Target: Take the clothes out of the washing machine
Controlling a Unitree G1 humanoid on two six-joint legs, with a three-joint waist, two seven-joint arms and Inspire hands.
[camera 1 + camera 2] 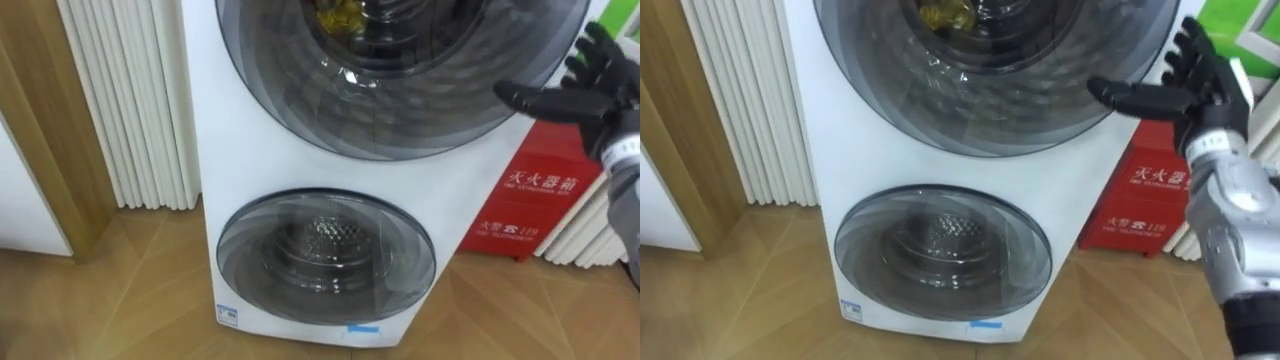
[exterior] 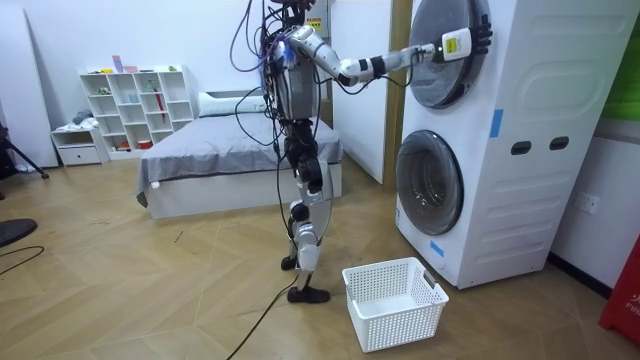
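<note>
A white stacked washing machine (image 1: 215, 150) stands in front of me, with two round glass doors, both closed. Something yellow, a piece of clothing (image 1: 340, 12), shows through the glass of the upper door (image 1: 400, 90). My right hand (image 1: 590, 90) is raised at that door's right rim, fingers straight and thumb pointing at the glass, holding nothing. In the room view I stand upright facing the machine, and the right hand (image 2: 470, 40) reaches the upper door (image 2: 440, 60). The lower door (image 1: 325, 255) shows a bare drum.
A white laundry basket (image 2: 393, 300) sits on the wooden floor beside my feet, before the machine. A red cabinet (image 1: 535, 195) stands right of the machine and a white pleated curtain to its left. A bed (image 2: 230, 150) and a white shelf (image 2: 135, 110) lie behind me.
</note>
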